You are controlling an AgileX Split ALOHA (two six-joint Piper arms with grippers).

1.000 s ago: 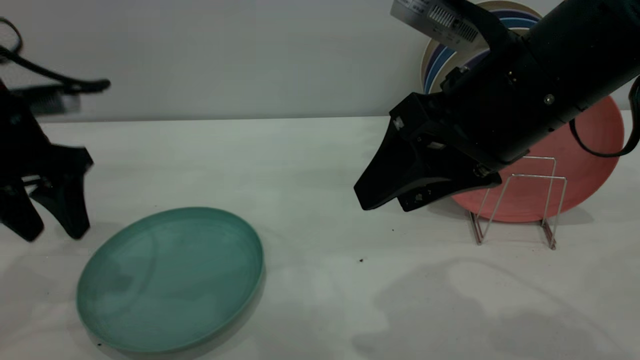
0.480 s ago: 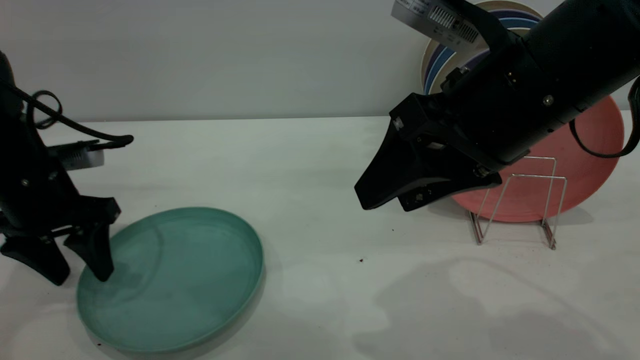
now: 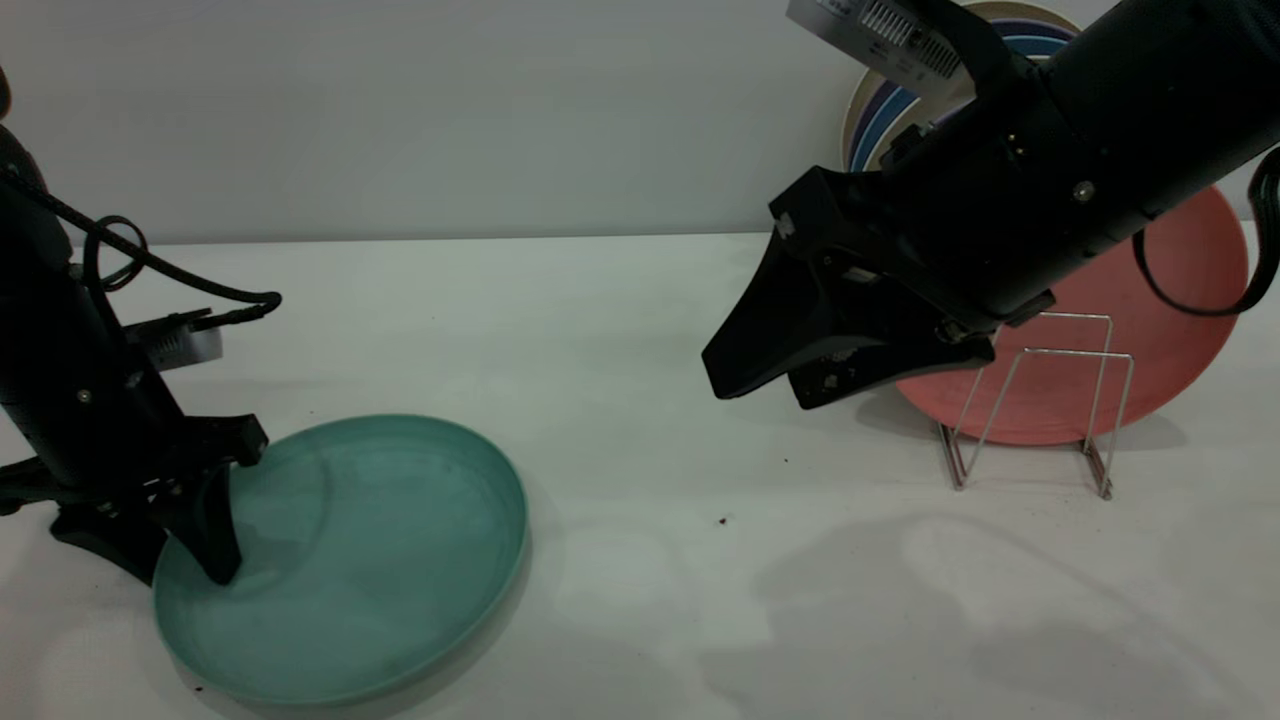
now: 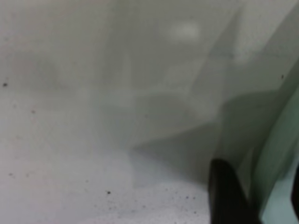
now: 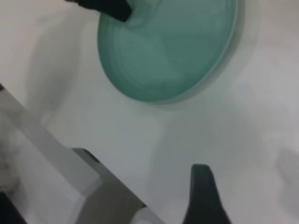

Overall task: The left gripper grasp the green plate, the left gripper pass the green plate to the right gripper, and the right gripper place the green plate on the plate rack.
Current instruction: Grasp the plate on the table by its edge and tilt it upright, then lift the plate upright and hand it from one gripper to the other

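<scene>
item: left claw (image 3: pixel 165 545). state: spread, one jaw inside the green plate (image 3: pixel 350 560), the other outside on the surface (image 3: pixel 620 600), rim between them, not yet pinched.

item: green plate. lies flat on the surface, directly under my left claw, its near edge in my jaws' gap.

step in hand, as i judge it: the first grasp. next move calls for closing squarely on the rim, then lifting without letting the plate tip out.

item: right claw (image 3: pixel 770 375). hangs above the surface, well apart from the plate, jaws wide open, holding nothing.

item: plate rack (image 3: pixel 1040 410). just beyond my right claw; a pink plate (image 3: pixel 1150 330) leans behind it.

room: pale plain wall; pale speckled surface.
</scene>
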